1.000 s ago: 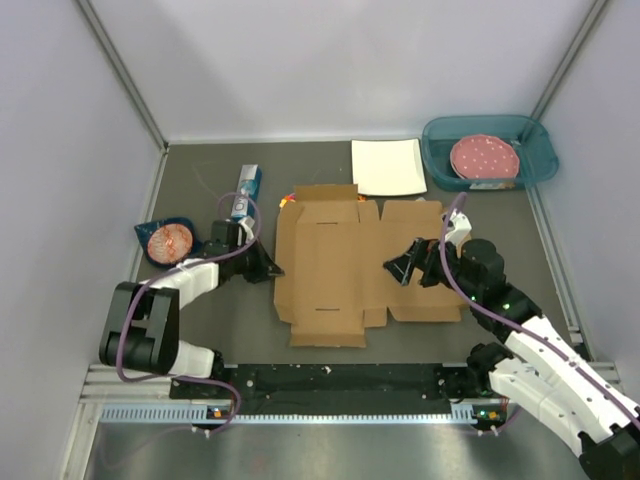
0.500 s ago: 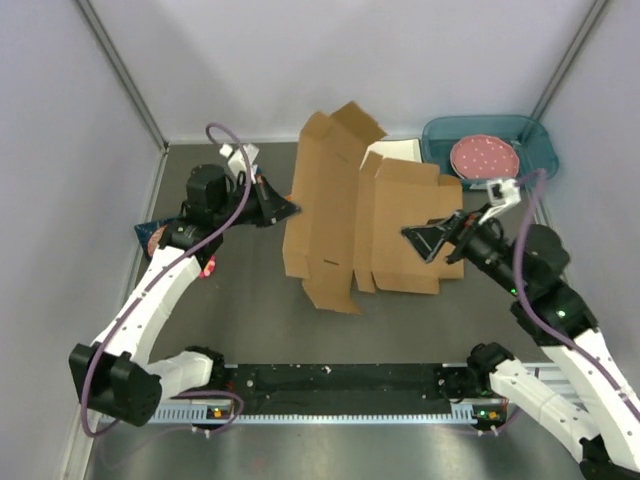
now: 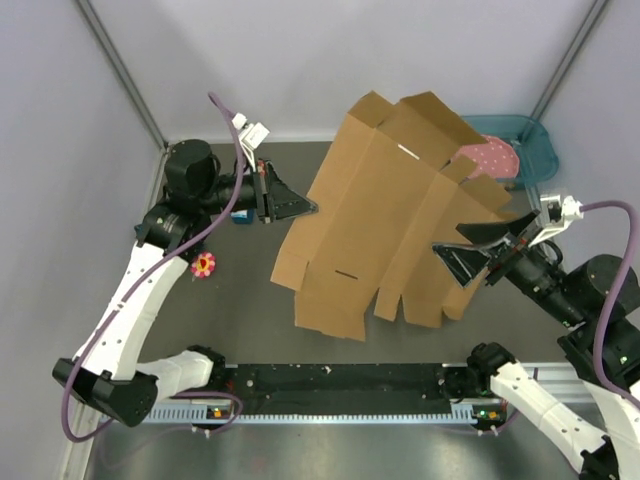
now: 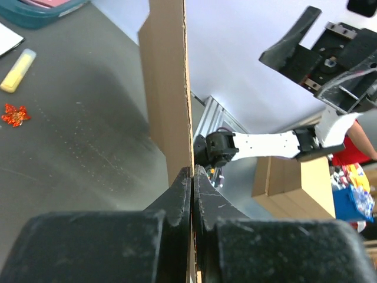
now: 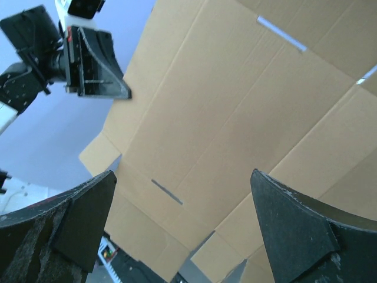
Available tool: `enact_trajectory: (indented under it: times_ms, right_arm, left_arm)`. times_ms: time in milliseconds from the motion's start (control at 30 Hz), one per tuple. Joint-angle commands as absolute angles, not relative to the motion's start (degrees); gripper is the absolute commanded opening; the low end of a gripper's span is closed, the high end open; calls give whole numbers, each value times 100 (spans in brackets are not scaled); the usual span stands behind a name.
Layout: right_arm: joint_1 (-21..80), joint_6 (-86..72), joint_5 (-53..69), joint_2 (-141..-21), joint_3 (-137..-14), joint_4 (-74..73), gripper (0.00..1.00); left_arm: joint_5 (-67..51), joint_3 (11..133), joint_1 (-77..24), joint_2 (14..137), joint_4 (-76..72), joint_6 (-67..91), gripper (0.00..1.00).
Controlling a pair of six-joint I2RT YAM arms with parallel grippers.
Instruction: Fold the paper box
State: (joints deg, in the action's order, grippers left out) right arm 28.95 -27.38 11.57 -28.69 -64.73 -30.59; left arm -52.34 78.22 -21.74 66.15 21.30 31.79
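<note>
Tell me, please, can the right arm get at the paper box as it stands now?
Probably yes. The right fingers are open and face the broad side of the paper box, with nothing between them. The left fingers hold it raised by one edge.

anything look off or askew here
The paper box, an unfolded sheet, hangs tilted above the table, pinched at one edge by the left pincer alone; the right pincer gapes open, gripping nothing.
</note>
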Motion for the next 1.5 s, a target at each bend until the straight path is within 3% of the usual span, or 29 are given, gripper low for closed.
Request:
enact_trajectory:
  times_ms: [0, 167, 467, 633, 700, 800, 867, 967, 1067, 1100, 1200, 1333, 1467]
  right_arm:
    - [2848, -2505, 1924, -2751, -6803, -3138, 99]
    - [2856, -2408, 2267, -2699, -6777, -3190, 99]
    - [2848, -2285, 2048, -2452, -6180, -3305, 99]
    - [2856, -2197, 1987, -2557, -6126, -3357, 99]
    - [2856, -2171, 1960, -2584, -6126, -3358, 99]
    - [2856, -2162, 1899, -2637, -6091, -3340, 99]
    - [2848, -2171, 1802, -2628, -6021, -3340, 99]
    - [2856, -2206, 1679, -2619, -5863, -3296, 99]
    - [2856, -2311, 1556, -2619, -5705, -3217, 99]
    - [2848, -2381, 1538, -2637, -5661, -3182, 99]
    - [2856, -2496, 1643, -2698, -5511, -2980, 99]
    - [2856, -2619, 1863, -2777, -5397, -2813, 99]
    - [2856, -2751, 1898, -2848, -5309, -2725, 99]
  left_arm:
    - [-5897, 8454, -2162, 6460, 2206, 2831, 0]
    - [-5608, 8850, -2127, 7100, 2925, 2130, 0]
    - [-5739, 9614, -1565, 9754, 3445, 1511, 0]
    - [-5293, 10002, -1459, 10468, 3279, 1792, 28]
    - [-4950, 9871, -1372, 10275, 2902, 2011, 31]
    - [-4019, 9046, -1214, 9547, 1851, 2652, 57]
    - [-3423, 8291, -1152, 8925, 1347, 3224, 98]
    - [-2457, 7394, -1213, 8047, 1099, 3831, 98]
    - [-1104, 6208, -1896, 6932, 1361, 4358, 98]
    - [320, 5918, -2516, 6656, 1493, 4542, 98]
    - [2471, 5038, -3721, 5741, 2775, 6218, 98]
    - [3111, 4387, -4516, 5081, 3892, 8704, 99]
    - [3208, 4464, -5158, 5456, 4429, 9473, 99]
